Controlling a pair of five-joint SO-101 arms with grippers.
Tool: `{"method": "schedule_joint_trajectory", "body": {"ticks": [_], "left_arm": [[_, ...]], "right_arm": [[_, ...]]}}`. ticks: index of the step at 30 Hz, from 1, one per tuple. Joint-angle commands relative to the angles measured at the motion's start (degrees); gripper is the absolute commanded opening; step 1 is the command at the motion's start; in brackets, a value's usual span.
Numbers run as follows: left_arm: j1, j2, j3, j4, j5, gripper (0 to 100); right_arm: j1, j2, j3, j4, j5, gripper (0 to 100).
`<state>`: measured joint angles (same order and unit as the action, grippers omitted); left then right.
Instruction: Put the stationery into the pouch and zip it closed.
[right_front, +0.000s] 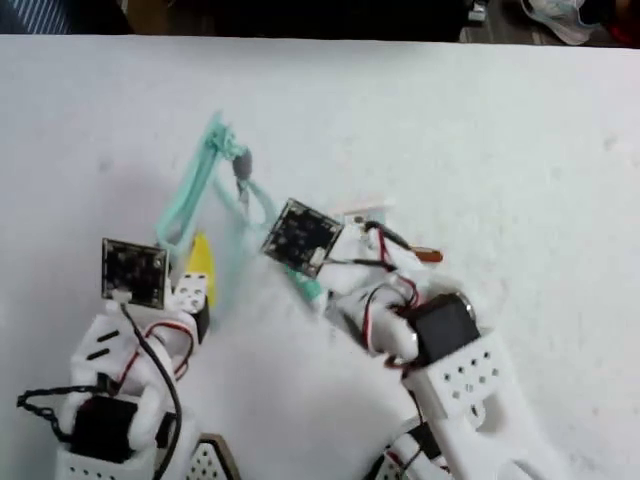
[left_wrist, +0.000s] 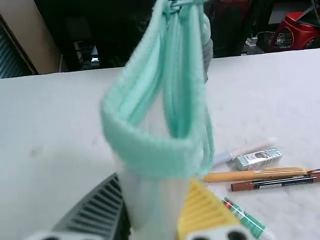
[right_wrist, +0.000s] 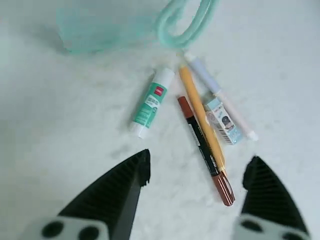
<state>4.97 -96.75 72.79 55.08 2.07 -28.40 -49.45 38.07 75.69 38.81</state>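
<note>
**Left arm.** Your left gripper (left_wrist: 155, 200) is pinching the near end of the pouch (left_wrist: 155, 125). The grey finger sits on one side and the yellow finger on the other, with the clear wall clamped between them. The pouch's mint-green zip edges stand apart at that end, so its mouth is open. In the high view the pouch (right_front: 190, 205) lies on the white table (right_front: 480, 130) and stretches away from that gripper. A grey pull tab (right_front: 241, 162) sits toward the pouch's far end.

**Right arm.** Your right gripper (right_wrist: 198, 165) hangs over the stationery beside the pouch. Its two black fingers are spread wide and hold nothing.

**Stationery.** Five items lie on the table, all outside the pouch:
- The glue stick (right_wrist: 151, 102) is green and white and lies a little apart from the other four.
- The orange pen (right_wrist: 200, 115) has one end near the pouch's zip loop.
- The brown pen (right_wrist: 202, 145) lies against the orange pen, on the glue stick's side, and reaches farther from the pouch.
- The pale pen (right_wrist: 217, 95) has one end close to the zip loop, beside the orange pen's end.
- The small box (right_wrist: 223, 120) lies between the orange pen and the pale pen.
</note>
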Motion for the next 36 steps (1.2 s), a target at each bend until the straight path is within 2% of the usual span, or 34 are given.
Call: {"method": "schedule_joint_trajectory", "body": {"ticks": [1,5,9,16,24,36], "left_arm": [[-0.4,-0.7,1.1,-4.7,0.7,2],[-0.6,-0.7,4.2,-8.4,0.7,2],[-0.7,-0.7,5.4,-9.2,0.6,2],[-0.5,-0.7,5.5,-9.0,0.6,2],[-0.5,-0.7,5.6,-9.1,0.6,2],[-0.5,-0.7,5.6,-8.9,0.4,2]], "right_arm": [[8.2,-0.1,7.0,-9.3,7.7,18.6],[11.6,1.9,13.4,-18.1,8.3,18.3],[11.6,12.5,12.5,-22.0,7.2,18.1],[14.2,32.6,4.7,-29.8,-10.8,18.0],[18.2,34.1,7.3,-37.1,-16.3,18.0],[19.6,34.5,12.3,-43.8,-17.0,18.0]]}}
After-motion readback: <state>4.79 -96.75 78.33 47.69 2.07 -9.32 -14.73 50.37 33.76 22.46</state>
